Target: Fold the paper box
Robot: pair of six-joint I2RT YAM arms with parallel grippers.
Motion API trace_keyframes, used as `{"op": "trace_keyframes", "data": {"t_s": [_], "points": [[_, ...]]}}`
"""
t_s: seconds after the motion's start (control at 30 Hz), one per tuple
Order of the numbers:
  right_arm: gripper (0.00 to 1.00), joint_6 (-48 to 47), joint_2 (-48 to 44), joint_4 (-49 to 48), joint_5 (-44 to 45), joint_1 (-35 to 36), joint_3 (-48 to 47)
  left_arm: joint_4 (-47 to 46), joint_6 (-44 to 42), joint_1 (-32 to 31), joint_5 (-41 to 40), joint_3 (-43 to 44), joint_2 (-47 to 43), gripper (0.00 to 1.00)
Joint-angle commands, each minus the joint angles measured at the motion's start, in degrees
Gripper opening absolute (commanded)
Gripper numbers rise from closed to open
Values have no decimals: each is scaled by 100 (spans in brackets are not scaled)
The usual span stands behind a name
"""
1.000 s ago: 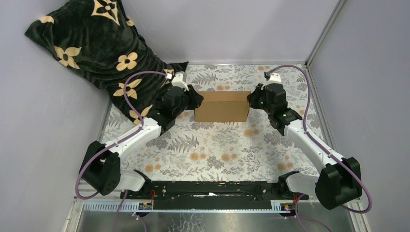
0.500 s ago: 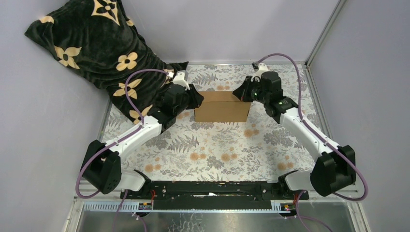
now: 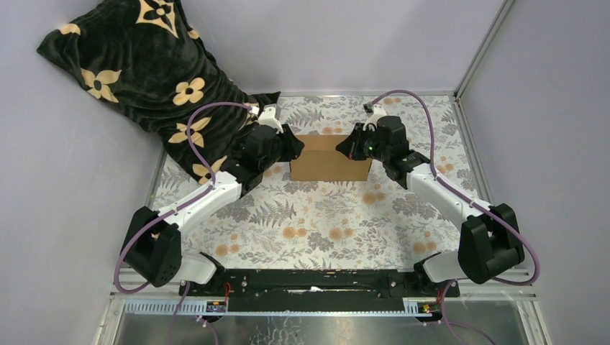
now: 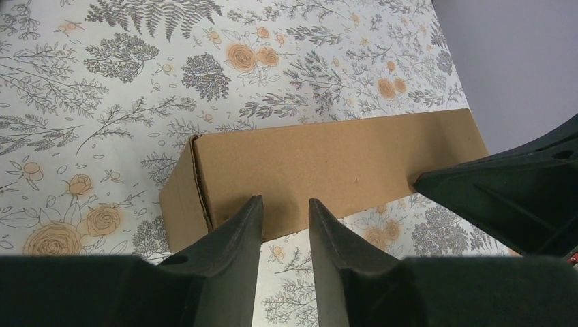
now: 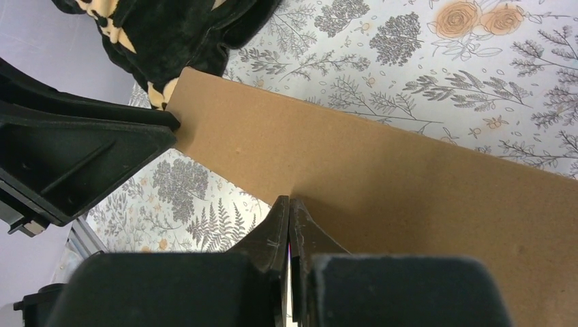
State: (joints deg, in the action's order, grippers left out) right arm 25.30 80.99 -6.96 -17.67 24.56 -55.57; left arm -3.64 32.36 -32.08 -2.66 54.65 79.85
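Both your grippers are at the paper box.
Left gripper: fingers apart, box at their tips. Right gripper: fingers pressed together, tips touching the box.

In the top view both ends of the paper box are covered by the left gripper and the right gripper, whose fingertips are seen there. In the left wrist view the box's near edge is only partly hidden behind the fingers, so contact cannot be told. In the right wrist view the box is cut off at right and below, the black flowered cloth at the top.
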Motion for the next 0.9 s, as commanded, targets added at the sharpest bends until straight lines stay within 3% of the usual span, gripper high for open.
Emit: {"op": "trace_keyframes", "data": {"t_s": [0.0, 0.17, 0.37, 0.6, 0.87], "points": [[0, -121, -296, 802, 564, -92, -104, 1128, -149, -9, 93, -157, 376, 39], [0, -84, -723, 997, 681, -645, -464, 1236, -231, 6, 30, -23, 374, 39], [0, -297, -611, 1301, 596, -909, -784, 1238, -231, 17, 28, 9, 347, 40], [0, -238, -689, 1213, 542, -934, -291, 1250, -230, 20, 19, -26, 330, 41], [0, -61, -789, 1477, 1227, -944, 729, 931, -79, 17, 20, -536, 269, 41]]}}
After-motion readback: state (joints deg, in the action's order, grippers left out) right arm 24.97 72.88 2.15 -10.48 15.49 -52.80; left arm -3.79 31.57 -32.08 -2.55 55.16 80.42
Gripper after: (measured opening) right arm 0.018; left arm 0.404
